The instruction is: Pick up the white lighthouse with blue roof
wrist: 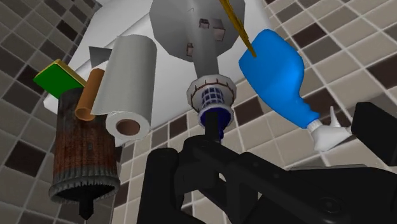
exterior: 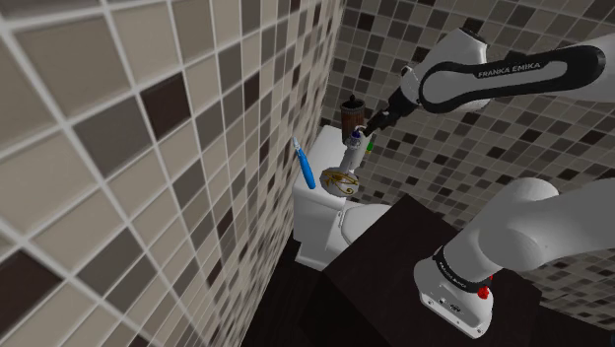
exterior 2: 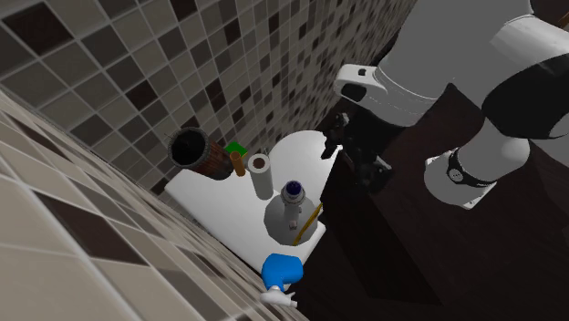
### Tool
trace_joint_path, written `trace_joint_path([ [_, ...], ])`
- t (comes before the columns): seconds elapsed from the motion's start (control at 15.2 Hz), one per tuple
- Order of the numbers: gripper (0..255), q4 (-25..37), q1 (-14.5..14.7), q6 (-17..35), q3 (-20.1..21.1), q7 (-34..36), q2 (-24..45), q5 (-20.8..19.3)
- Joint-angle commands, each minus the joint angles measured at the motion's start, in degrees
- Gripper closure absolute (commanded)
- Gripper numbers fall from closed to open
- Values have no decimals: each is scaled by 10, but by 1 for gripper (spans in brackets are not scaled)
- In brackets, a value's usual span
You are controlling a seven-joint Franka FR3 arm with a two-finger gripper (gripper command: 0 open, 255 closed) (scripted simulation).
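The black claw [exterior: 367, 124] hangs close beside the blue roof of the white lighthouse [wrist: 208, 95], and I cannot tell how far open it is. The lighthouse stands upright on its grey rocky base on the white toilet tank lid [exterior 2: 210, 196]. A blue spray bottle [wrist: 277, 76] lies on one side of it, a paper roll [wrist: 130, 76] and a rusty brown cylinder [wrist: 83, 153] stand on the other, and the tiled wall [exterior: 118, 148] is behind.

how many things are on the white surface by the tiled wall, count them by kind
lighthouse, white with blue roof: 1
blue spray bottle: 1
white paper roll: 1
green block: 1
brown tube: 1
dark rusty cylinder: 1
flat ornament with gold swirls: 1
total: 7
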State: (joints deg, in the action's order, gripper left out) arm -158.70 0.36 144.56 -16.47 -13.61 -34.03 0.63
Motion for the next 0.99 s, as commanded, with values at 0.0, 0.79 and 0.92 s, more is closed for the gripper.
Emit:
trace_joint_path([
  [0.0, 0, -7, 22, 72, -31, -28, 49, 24],
  [0.79, 0, 47, 480, 281, -452, -408, 245, 446],
  [0.92, 0, 59, 582, 284, -543, -479, 261, 528],
])
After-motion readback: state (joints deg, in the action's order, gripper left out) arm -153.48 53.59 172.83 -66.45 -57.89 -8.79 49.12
